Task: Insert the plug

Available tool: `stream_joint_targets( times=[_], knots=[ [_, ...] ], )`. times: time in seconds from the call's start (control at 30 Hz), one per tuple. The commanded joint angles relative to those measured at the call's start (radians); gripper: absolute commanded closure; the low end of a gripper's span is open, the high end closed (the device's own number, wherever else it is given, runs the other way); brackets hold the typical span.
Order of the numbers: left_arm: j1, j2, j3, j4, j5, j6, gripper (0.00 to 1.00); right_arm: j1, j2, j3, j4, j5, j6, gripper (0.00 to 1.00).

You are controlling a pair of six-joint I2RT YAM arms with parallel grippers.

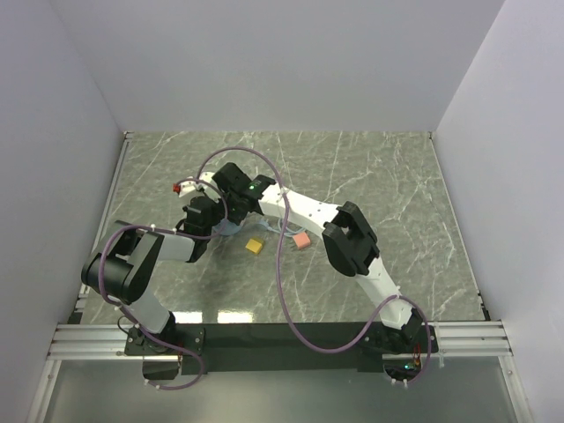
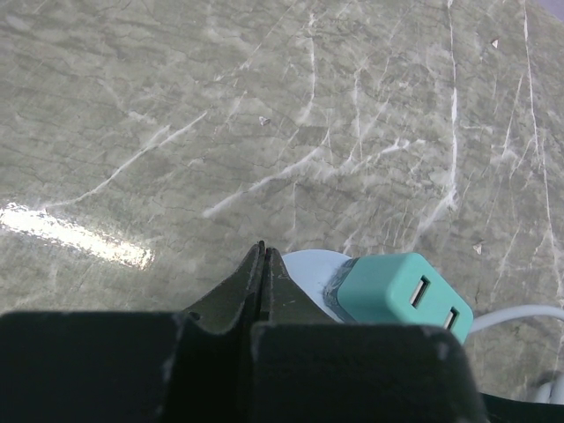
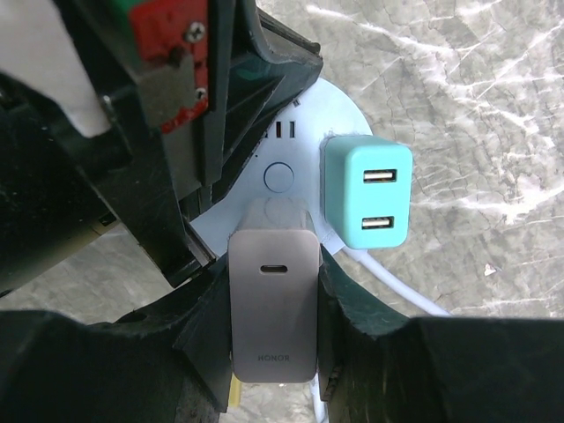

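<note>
In the right wrist view, my right gripper [image 3: 275, 308] is shut on the plug [image 3: 273, 264], a grey charger block with a slot port facing the camera. The plug stands over the near edge of the round white socket base [image 3: 282, 176]; its prongs are hidden. A teal two-port charger [image 3: 367, 194] sits in the base beside it. My left gripper [image 2: 262, 256] is shut on nothing, its tips at the rim of the white base [image 2: 308, 269], left of the teal charger [image 2: 401, 295]. From above, both grippers [image 1: 204, 216] [image 1: 236, 189] meet at left centre.
A white cable [image 2: 520, 315] runs off from the base to the right. A yellow block [image 1: 255, 246] and a pink block [image 1: 301, 239] lie on the marble table just right of the grippers. White walls enclose the table on three sides.
</note>
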Motion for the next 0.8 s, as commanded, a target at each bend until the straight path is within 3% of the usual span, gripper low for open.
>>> stream_joint_targets(
  times=[0.0, 0.33, 0.57, 0.77],
  knots=[
    [-0.062, 0.012, -0.026, -0.127, 0.144, -0.014, 1.0, 0.066, 0.369, -0.269, -0.158, -0.118, 0.047, 1.0],
    [-0.062, 0.014, -0.025, -0.127, 0.144, -0.013, 1.0, 0.09, 0.328, -0.37, -0.111, -0.15, 0.127, 1.0],
    [-0.062, 0.014, -0.023, -0.126, 0.141, -0.013, 1.0, 0.089, 0.268, -0.528, 0.018, -0.131, 0.216, 1.0],
    [-0.074, 0.025, -0.016, -0.126, 0.114, -0.005, 1.0, 0.089, 0.27, -0.545, 0.05, -0.117, 0.227, 1.0]
  ],
)
